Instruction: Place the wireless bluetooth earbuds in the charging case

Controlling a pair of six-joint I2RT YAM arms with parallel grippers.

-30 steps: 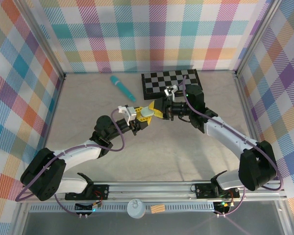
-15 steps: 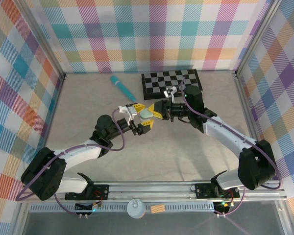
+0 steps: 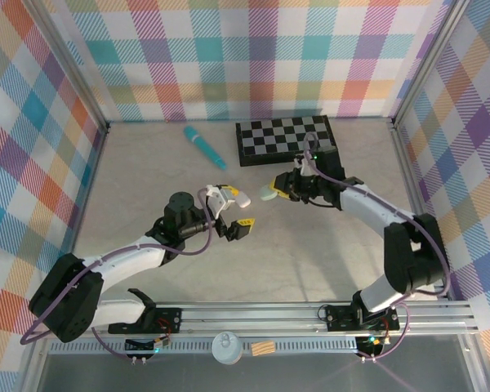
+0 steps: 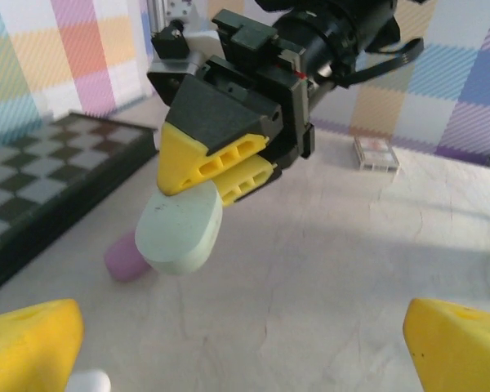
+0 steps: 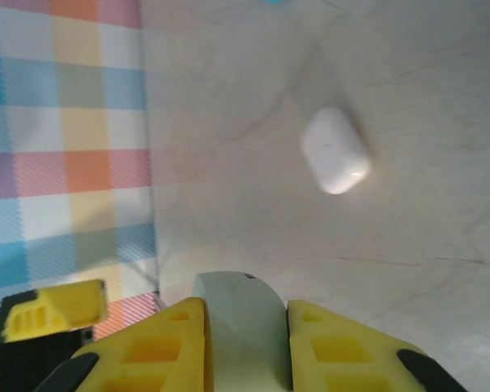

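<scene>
Near side, the left gripper (image 3: 236, 208) has drawn back from where the two met half a second ago, jaws spread wide and holding nothing. A white case (image 3: 242, 198) sits on the bench (image 3: 147, 188) just beside it. The right gripper (image 3: 276, 189) has shifted away from the left one, jaws pinching the mint charging case (image 3: 267, 193). The pink-purple case (image 4: 124, 260) lies on the bench just behind that case.

Left claw (image 3: 238, 211) wide, right claw (image 3: 275, 190) tight
</scene>
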